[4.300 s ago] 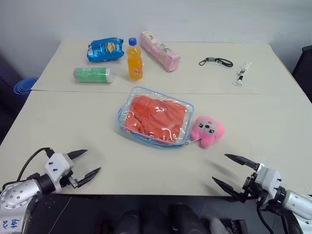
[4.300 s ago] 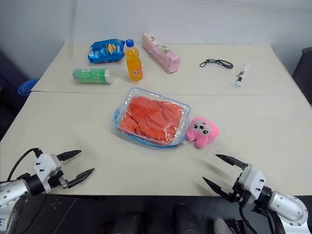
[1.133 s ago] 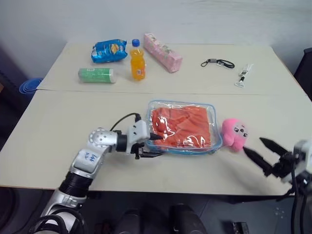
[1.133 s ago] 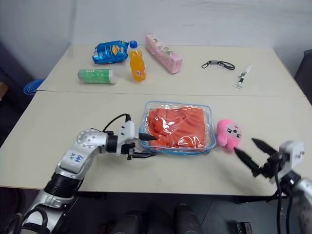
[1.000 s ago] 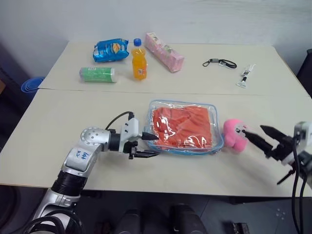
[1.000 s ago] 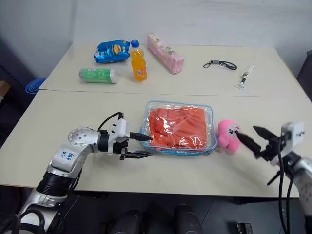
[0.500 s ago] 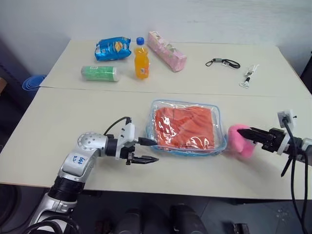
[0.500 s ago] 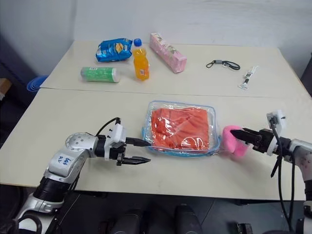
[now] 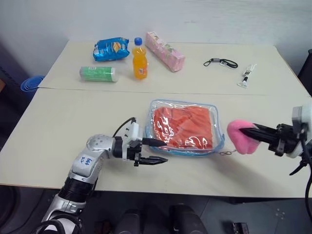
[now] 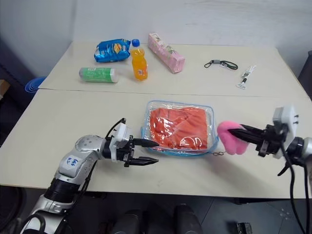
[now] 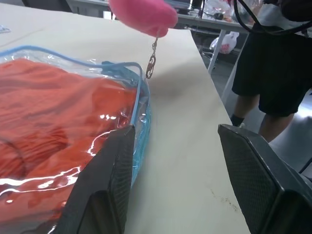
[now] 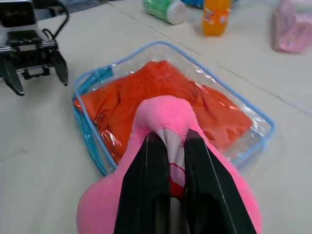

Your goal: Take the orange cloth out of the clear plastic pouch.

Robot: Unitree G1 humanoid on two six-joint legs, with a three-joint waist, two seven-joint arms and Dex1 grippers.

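Note:
The clear plastic pouch (image 9: 181,103) with light-blue trim lies flat mid-table, and the orange cloth (image 9: 184,126) is folded inside it. My left gripper (image 9: 165,152) stands open at the pouch's near left corner; one finger (image 11: 109,180) lies against the trim and the other is on the bare table. My right gripper (image 12: 170,141) is shut on the pink plush charm (image 9: 240,138), held just off the table to the right of the pouch. A short chain (image 11: 151,61) hangs from the charm down to the pouch's corner.
At the back left are a blue snack bag (image 9: 111,48), an orange drink bottle (image 9: 139,59), a lying green can (image 9: 97,73) and a pink pack (image 9: 165,51). A black strap (image 9: 221,62) and a small white item (image 9: 245,76) lie back right. A person (image 11: 273,63) stands beyond the table.
My right gripper has closed on the pink plush charm and raised it off the table, drawing its chain taut. The left gripper has stayed open at the pouch's left corner.

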